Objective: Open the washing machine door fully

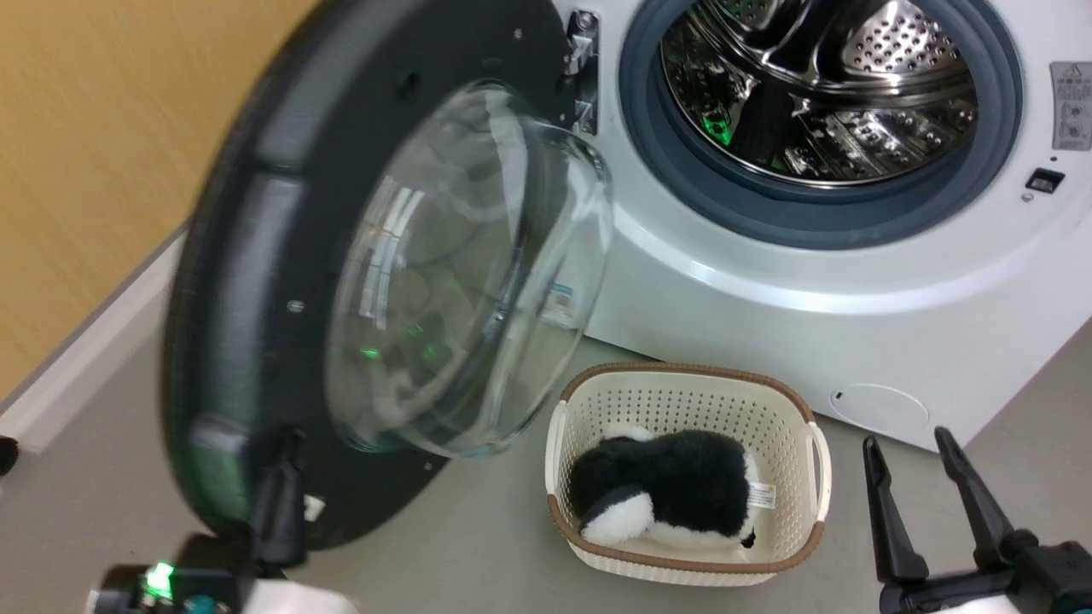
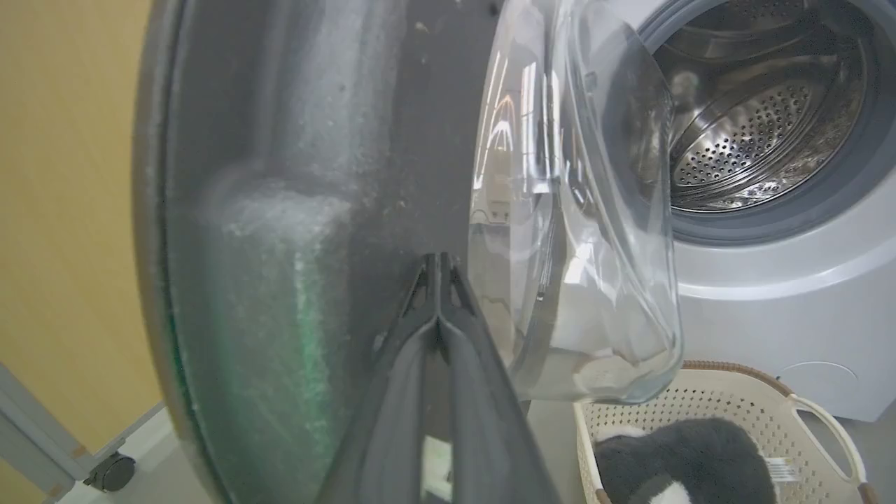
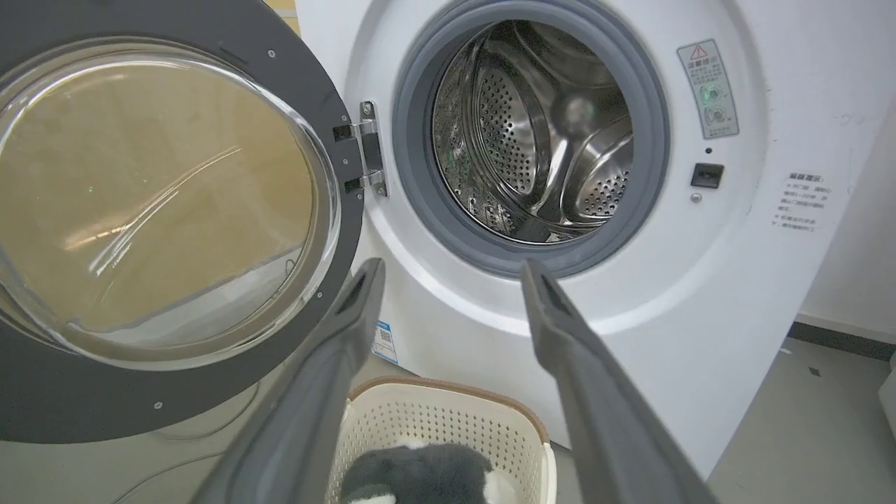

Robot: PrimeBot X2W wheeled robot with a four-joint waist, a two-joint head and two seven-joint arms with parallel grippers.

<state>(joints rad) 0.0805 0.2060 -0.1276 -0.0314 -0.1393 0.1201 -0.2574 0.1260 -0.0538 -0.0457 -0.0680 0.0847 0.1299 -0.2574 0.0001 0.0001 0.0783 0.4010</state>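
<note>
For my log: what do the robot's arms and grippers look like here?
The left gripper and right gripper each have two long dark grey fingers tapering to narrow tips, on black mounts. A green light glows at the left wrist; pale white forearm casings show behind both.

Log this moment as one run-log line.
washing machine door: open wide | left gripper: shut, tips against its inner face | right gripper: open, empty | basket: plush toy inside

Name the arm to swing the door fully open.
Left. The left gripper, fingers together, sits at the inner face of the washing machine door near its free edge; the right gripper hangs open beside the basket, away from the door.
</note>
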